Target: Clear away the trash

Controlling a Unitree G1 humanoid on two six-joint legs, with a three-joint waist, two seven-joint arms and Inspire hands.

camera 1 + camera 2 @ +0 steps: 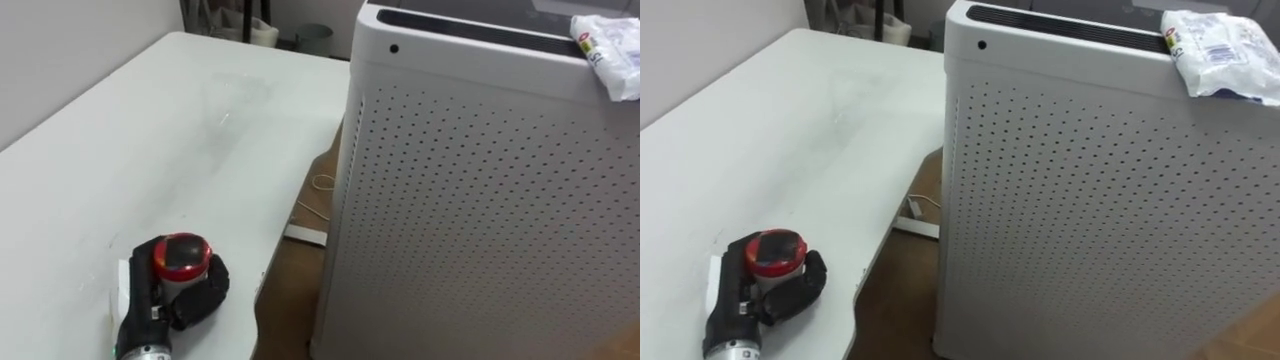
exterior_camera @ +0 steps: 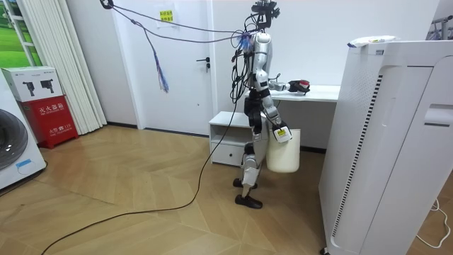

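White table (image 1: pixel 790 150) on my left, with my left hand gripping a red-topped can near its front edge; tall perforated white air purifier (image 1: pixel 1070 200) stands just beside the table; garbage is a crumpled white wrapper (image 1: pixel 1220 55) flat on the purifier's top, far right corner, long axis roughly left-right; print unreadable; my right hand (image 2: pixel 279 132) is at the rim of a white bin (image 2: pixel 283 154), can't tell the grip.

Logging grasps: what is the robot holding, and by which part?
Left hand grips a red-topped can round its side on the table; right hand carries a white bucket by its top.
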